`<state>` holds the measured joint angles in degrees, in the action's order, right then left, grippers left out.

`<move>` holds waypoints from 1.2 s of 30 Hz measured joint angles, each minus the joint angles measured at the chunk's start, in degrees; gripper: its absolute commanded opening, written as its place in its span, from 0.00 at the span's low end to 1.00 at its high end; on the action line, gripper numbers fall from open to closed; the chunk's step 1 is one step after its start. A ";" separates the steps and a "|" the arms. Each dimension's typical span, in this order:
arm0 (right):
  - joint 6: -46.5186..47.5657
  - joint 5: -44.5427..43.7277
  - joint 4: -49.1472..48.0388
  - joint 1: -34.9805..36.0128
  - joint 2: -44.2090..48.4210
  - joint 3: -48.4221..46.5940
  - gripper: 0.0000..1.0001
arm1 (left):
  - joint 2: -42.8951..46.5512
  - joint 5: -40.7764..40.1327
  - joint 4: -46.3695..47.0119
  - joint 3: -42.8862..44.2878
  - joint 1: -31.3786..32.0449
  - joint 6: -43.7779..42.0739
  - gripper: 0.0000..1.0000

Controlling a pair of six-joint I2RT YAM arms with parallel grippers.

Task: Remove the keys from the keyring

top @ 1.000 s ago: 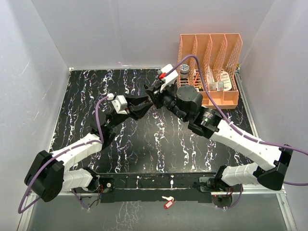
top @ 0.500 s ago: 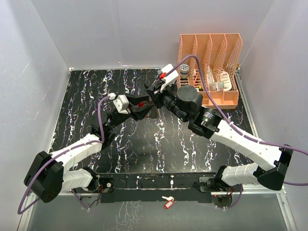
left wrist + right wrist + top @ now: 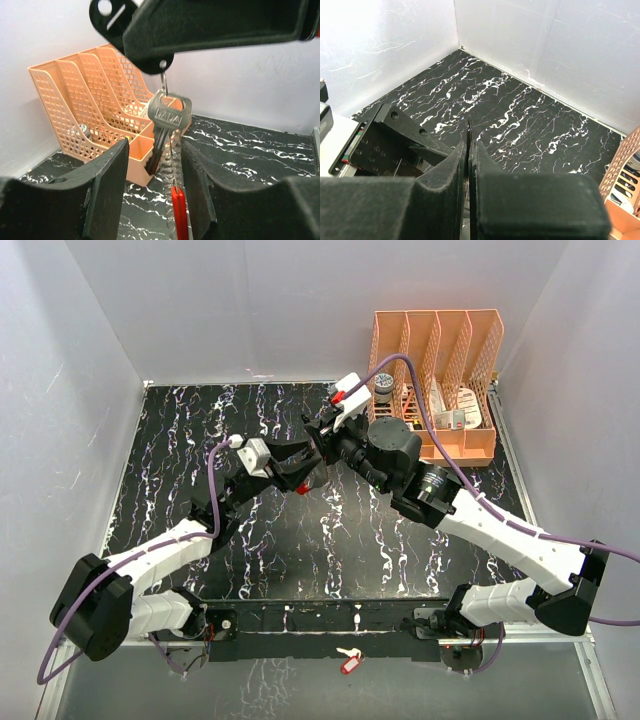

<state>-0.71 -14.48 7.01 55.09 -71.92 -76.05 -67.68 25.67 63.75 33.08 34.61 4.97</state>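
My right gripper (image 3: 318, 443) is shut on a thin dark tab (image 3: 469, 131) at the top of the key bunch and holds it in the air above the mat. In the left wrist view a small wire loop (image 3: 163, 76) hangs from that tab. The silvery keys (image 3: 167, 119) hang from the loop, and the keyring's bright red piece (image 3: 178, 211) hangs below them. My left gripper (image 3: 154, 152) is open, one finger on each side of the hanging keys and red piece. From above, the red piece (image 3: 301, 488) shows just below the left gripper (image 3: 302, 468).
An orange slotted file rack (image 3: 440, 380) stands at the back right, also in the left wrist view (image 3: 85, 100). A lone pale key with a red tag (image 3: 348, 660) lies on the front rail. White walls enclose the black marbled mat (image 3: 200, 440).
The red piece came into view between the grippers and now hangs lower, below the left fingers. The left gripper has shifted slightly towards the right gripper. The right arm has barely moved.
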 measured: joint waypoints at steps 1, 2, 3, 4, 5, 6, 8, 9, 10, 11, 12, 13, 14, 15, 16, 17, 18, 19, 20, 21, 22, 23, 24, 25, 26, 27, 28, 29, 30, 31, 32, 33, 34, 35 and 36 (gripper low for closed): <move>0.15 -0.13 0.00 0.00 0.00 0.00 0.00 | 0.00 -0.20 -0.11 -0.31 0.00 -0.13 0.43; 0.24 -0.20 0.00 0.00 0.00 -0.02 0.00 | 0.00 -0.42 -0.46 -0.55 0.00 -0.35 0.42; 0.37 -0.28 0.00 0.00 0.02 0.00 0.00 | 0.02 -0.70 -0.85 -0.76 0.00 -0.55 0.41; 0.44 -0.39 0.00 0.00 0.02 -0.02 0.00 | 0.04 -0.96 -1.14 -1.07 0.00 -0.74 0.40; 0.48 -0.42 0.00 0.00 0.04 -0.02 0.00 | 0.09 -1.18 -1.31 -1.33 0.00 -0.92 0.38; 0.50 -0.42 0.00 0.00 0.07 -0.02 0.00 | 0.09 -1.36 -1.51 -1.49 0.00 -1.01 0.34; 0.59 -0.42 0.00 0.00 0.09 -0.02 0.00 | 0.20 -1.84 -1.75 -1.70 0.00 -1.27 0.22; 0.59 -0.42 0.00 0.00 0.09 -0.02 0.00 | 0.28 -2.12 -1.88 -1.75 0.00 -1.36 0.15; 0.59 -0.42 0.00 0.00 0.09 -0.02 0.00 | 0.39 -2.43 -1.97 -1.75 0.00 -1.42 0.09; 0.59 -0.39 0.00 0.00 0.09 -0.02 0.00 | 0.44 -2.75 -1.95 -1.75 0.00 -1.49 0.03; 0.59 -0.37 -0.02 0.00 0.09 -0.02 0.00 | 0.46 -2.93 -1.88 -1.75 0.00 -1.38 0.00; 0.59 -0.39 0.00 0.00 0.09 -0.02 0.00 | 0.46 -3.28 -1.77 -1.75 0.02 -1.46 0.00; 0.59 -0.37 -0.02 0.00 0.09 -0.02 0.00 | 0.46 -3.69 -1.62 -1.75 0.02 -1.42 0.00; 0.59 -0.37 -0.07 0.00 0.09 -0.02 0.00 | 0.46 -4.09 -1.46 -1.75 0.00 -1.44 0.00; 0.59 -0.37 -0.07 0.00 0.09 -0.02 0.00 | 0.46 -4.39 -1.40 -1.73 0.00 -1.46 0.00; 0.59 -0.37 -0.07 0.00 0.09 -0.02 0.00 | 0.46 -4.79 -1.49 -1.68 0.00 -1.62 0.00; 0.59 -0.39 -0.07 0.00 0.09 -0.02 0.00 | 0.46 -5.18 -1.90 -1.46 0.02 -2.08 0.00; 0.61 -0.42 -0.04 0.00 0.09 0.00 0.00 | 0.48 -5.51 -2.84 -0.94 0.02 -2.78 0.00; 0.61 -0.46 -0.02 0.00 0.13 0.00 0.00 | 0.50 -5.99 -3.91 -0.31 0.04 -3.65 0.00; 0.63 -0.59 0.02 0.00 0.20 0.00 0.00 | 0.68 -6.62 -5.03 0.37 0.07 -4.76 0.00; 0.66 -0.66 0.04 0.00 0.33 0.00 0.00 | 1.01 -7.28 -6.01 0.90 0.07 -6.08 0.00; 0.68 -0.74 0.07 -0.02 0.57 0.00 0.00 | 1.57 -7.96 -7.06 1.31 0.09 -7.65 0.00; 0.68 -0.83 0.07 -0.02 0.90 0.11 0.00 | 2.29 -8.59 -8.41 1.79 0.13 -9.57 0.00; 0.66 -0.85 0.11 -0.02 1.27 0.28 0.00 | 2.91 -9.09 -9.81 2.34 0.17 -11.39 0.00; 0.66 -0.87 0.07 -0.02 1.84 0.72 0.00 | 3.67 -9.66 -12.15 3.39 0.33 -14.01 0.00; 0.66 -0.98 0.13 -0.02 2.43 1.27 0.05 | 4.28 -10.21 -14.58 4.68 0.48 -16.90 0.00; 0.66 -1.03 -0.04 0.00 3.15 1.97 0.16 | 4.85 -10.67 -16.98 6.08 0.59 -20.09 0.00; 0.66 -1.03 -0.31 -0.02 4.00 2.93 0.25 | 5.46 -11.23 -19.37 7.45 0.76 -23.58 0.00; 0.59 -1.05 -0.48 0.00 4.98 4.07 0.30 | 6.14 -12.39 -21.57 8.59 0.81 -27.15 0.00; 0.76 -1.05 -0.57 0.00 6.29 5.62 0.33 | 6.82 -14.01 -24.13 9.88 0.66 -31.34 0.00; 0.55 -1.20 -0.76 0.00 7.21 6.62 0.34 | 7.21 -14.93 -25.81 10.80 0.50 -34.21 0.00; 0.61 -1.49 -1.03 0.00 8.26 7.82 0.35 | 7.50 -15.98 -28.24 12.20 0.31 -37.79 0.00; 0.66 -1.84 -1.25 0.04 9.07 8.74 0.37 | 7.54 -16.98 -30.42 13.70 0.20 -41.00 0.00; 0.68 -2.16 -1.40 0.04 9.55 9.31 0.38 | 7.50 -17.73 -32.50 15.30 0.07 -43.76 0.00; 0.66 -2.38 -1.42 0.04 9.64 9.49 0.39 | 7.41 -18.27 -34.29 16.76 0.00 -46.12 0.00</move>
<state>-0.05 -16.86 5.58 55.13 -62.28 -66.57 -60.27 7.40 29.45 49.84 34.61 -41.15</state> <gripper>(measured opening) 0.355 0.052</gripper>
